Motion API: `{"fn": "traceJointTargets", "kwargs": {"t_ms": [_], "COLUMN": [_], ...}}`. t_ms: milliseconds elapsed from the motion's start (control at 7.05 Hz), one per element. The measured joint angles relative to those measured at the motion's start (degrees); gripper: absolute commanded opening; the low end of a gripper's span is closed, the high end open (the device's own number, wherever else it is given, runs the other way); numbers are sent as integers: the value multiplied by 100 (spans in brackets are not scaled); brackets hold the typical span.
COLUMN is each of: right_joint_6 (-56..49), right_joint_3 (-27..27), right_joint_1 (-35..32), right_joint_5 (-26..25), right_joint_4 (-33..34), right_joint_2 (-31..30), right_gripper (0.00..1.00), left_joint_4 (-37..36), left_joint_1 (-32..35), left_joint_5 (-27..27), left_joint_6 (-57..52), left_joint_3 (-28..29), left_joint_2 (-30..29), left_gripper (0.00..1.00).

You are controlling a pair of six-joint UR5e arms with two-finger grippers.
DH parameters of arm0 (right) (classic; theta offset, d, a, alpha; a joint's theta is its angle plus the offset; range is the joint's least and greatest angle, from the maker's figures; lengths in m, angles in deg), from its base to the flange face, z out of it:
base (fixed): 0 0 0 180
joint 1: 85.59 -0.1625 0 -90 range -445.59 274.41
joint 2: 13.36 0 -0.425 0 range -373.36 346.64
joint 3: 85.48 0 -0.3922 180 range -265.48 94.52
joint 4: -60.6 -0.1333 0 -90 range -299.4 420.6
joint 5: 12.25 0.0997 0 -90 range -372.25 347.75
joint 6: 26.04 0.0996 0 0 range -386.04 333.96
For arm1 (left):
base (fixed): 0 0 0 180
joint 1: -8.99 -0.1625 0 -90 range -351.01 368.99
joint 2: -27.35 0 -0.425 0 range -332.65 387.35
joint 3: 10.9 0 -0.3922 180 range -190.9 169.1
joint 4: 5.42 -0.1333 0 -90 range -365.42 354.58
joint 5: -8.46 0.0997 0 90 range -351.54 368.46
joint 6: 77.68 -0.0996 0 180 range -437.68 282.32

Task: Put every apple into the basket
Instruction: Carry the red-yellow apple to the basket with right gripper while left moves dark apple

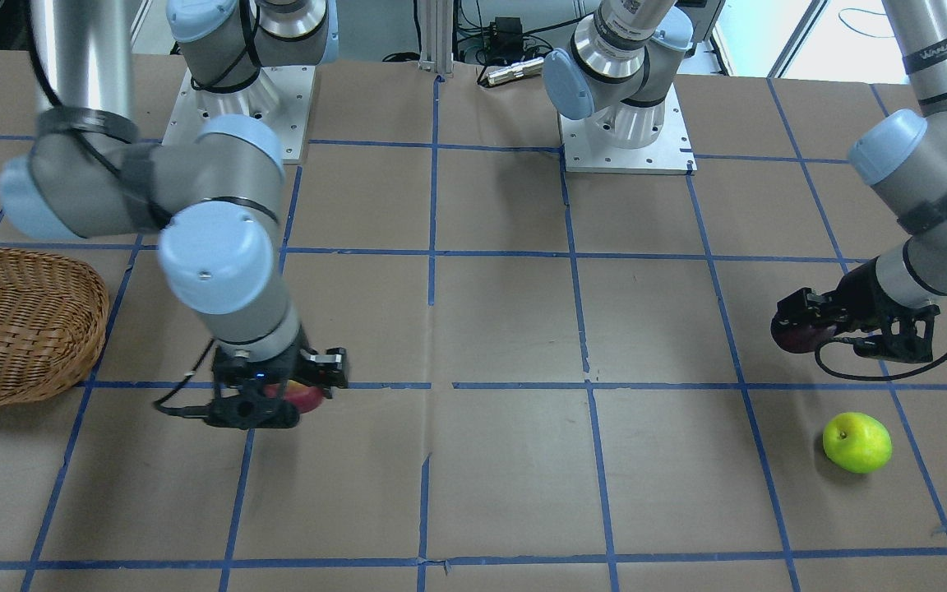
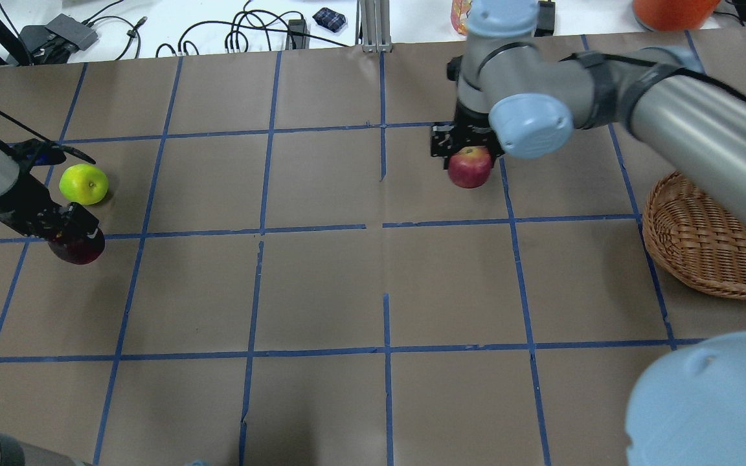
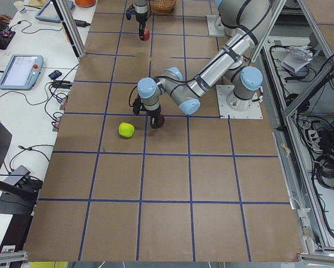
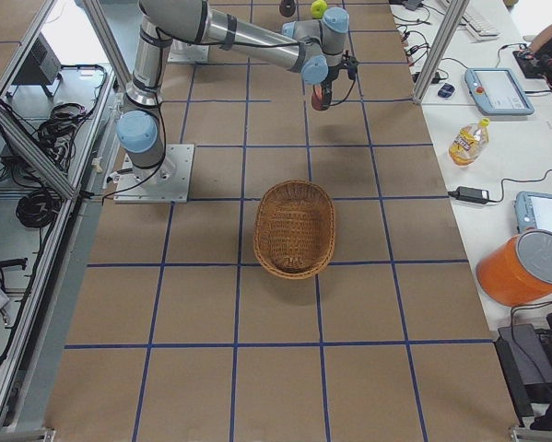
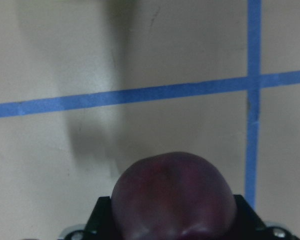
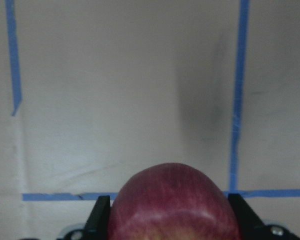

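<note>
Lime-green apple (image 1: pixel 856 442): lay loose on the brown paper counter (image 1: pixel 506 312), lower right of the front-facing view, inside a square of the blue tape grid; touched by neither arm.

Red apple (image 1: pixel 302 397): lower left of centre in the same view, beside a blue tape crossing. It sat in the right pincer (image 1: pixel 276 403), which pointed down and was clenched on it. In the right wrist view the red apple (image 6: pixel 174 200) filled the bottom centre, with a black finger (image 6: pixel 99 217) close against each flank.

Maroon apple (image 1: pixel 798 337): right side of the frame, farther back than the green one and near it. The left pincer (image 1: pixel 802 329) was tilted and gripped the fruit. In the left wrist view the dark fruit (image 5: pixel 174 195) sat wedged between the pincer's two black sides at the bottom edge, a tape crossing beyond it.

Wicker basket (image 1: pixel 21 329): tan-brown, woven, oval, cut by the left edge of the frame at mid-height. It stood upright on the counter, near the red apple and well apart from the other two.

Arm bases: two metal plates bolted at the top of the frame.
</note>
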Motion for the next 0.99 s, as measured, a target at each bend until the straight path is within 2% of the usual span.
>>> {"fn": "traceJointTargets", "kwargs": {"t_ms": [142, 426, 709, 993], "right_joint_6": [-935, -2662, -4074, -5244], "right_joint_3": [29, 221, 666, 1366], "right_joint_1": [762, 2277, 3634, 4467], "right_joint_5": [-27, -354, -551, -552], "right_joint_4": [-435, -652, 33, 1504], "right_joint_2": [-321, -688, -670, -421], "right_gripper": [29, 29, 27, 28], "left_joint_4": [343, -3, -1007, -1948], "left_joint_1": [670, 2458, 3865, 4478], "left_joint_5": [-158, -236, -298, -315], "left_joint_6": [606, 2679, 4734, 5616], "left_joint_3": [269, 512, 539, 621], "left_joint_2": [96, 29, -410, -993], "left_gripper": [9, 8, 8, 10]}}
